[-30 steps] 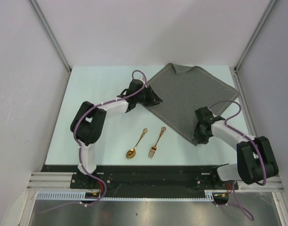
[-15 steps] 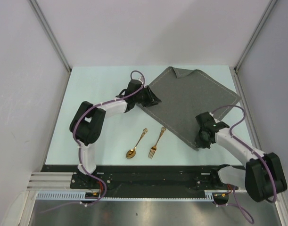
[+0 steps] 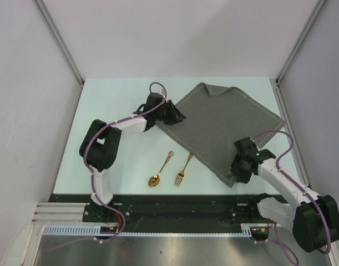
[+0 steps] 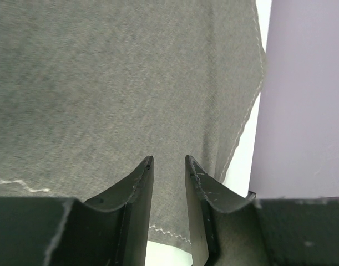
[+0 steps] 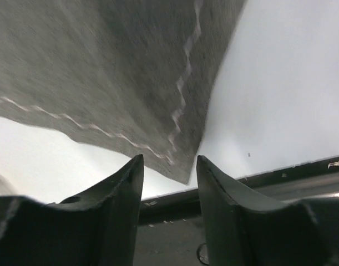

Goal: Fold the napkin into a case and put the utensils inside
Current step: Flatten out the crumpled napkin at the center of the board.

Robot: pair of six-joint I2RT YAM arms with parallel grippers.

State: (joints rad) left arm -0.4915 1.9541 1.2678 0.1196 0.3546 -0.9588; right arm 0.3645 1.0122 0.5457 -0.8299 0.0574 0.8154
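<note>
The dark grey napkin (image 3: pixel 224 124) lies flat as a diamond on the right half of the white table, its far corner folded over (image 3: pixel 216 88). My left gripper (image 3: pixel 178 117) rests over the napkin's left corner. In the left wrist view its jaws (image 4: pixel 167 160) stand slightly apart over the cloth (image 4: pixel 130 83), and the stitched hem crosses between them. My right gripper (image 3: pixel 237 177) is at the napkin's near corner, open (image 5: pixel 169 158), with the corner tip (image 5: pixel 186 174) just past its fingertips. The gold spoon (image 3: pixel 162 167) and fork (image 3: pixel 185 166) lie side by side left of that corner.
A black rail (image 3: pixel 169 202) runs along the table's near edge, close below the right gripper and visible in the right wrist view (image 5: pixel 241 183). Pale enclosure walls (image 3: pixel 25 111) stand on the left, right and far sides. Bare white table (image 3: pixel 119 111) stretches out to the left.
The napkin has slid toward the near edge, its near corner closer to the rail. The right gripper drew back with that corner. The left gripper shifted slightly left.
</note>
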